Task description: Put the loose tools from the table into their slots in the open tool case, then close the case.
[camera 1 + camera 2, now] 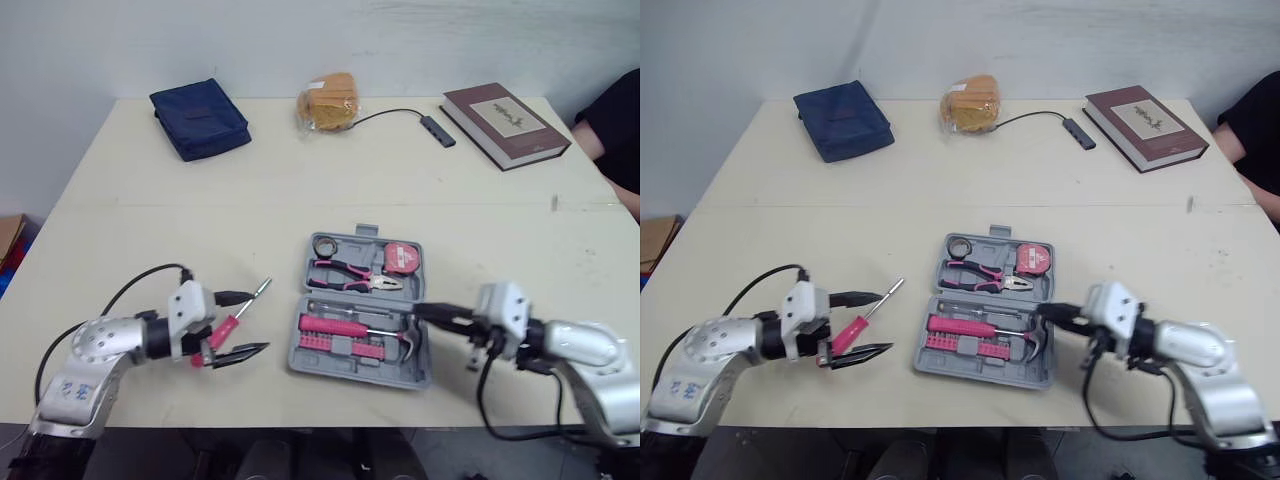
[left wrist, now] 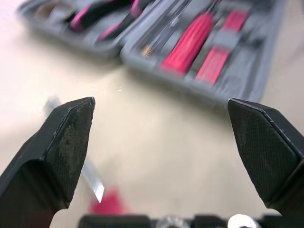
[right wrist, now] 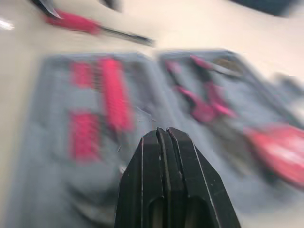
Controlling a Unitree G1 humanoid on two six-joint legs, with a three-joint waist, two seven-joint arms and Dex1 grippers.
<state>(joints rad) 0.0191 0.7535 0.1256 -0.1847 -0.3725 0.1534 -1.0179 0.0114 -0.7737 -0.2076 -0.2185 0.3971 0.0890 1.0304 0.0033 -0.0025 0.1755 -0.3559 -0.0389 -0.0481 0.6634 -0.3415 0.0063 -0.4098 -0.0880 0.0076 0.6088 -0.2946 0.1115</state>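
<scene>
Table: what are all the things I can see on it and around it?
tool case: 1, grey, open, front middle of the table
screwdriver: 1, pink handle, left of the case
pliers: 1, pink and black, case's far half
tape measure: 1, pink, right of the pliers
tape roll: 1, dark, case's far left corner
pouch: 1, navy, far left
wrapped bun: 1, orange-brown, far middle
cable hub: 1, dark, beside the book
book: 1, brown, far right
person's sleeve: 1, black, right edge
left gripper: 1, black, open around the screwdriver
right gripper: 1, black, shut, at the case's right side
</scene>
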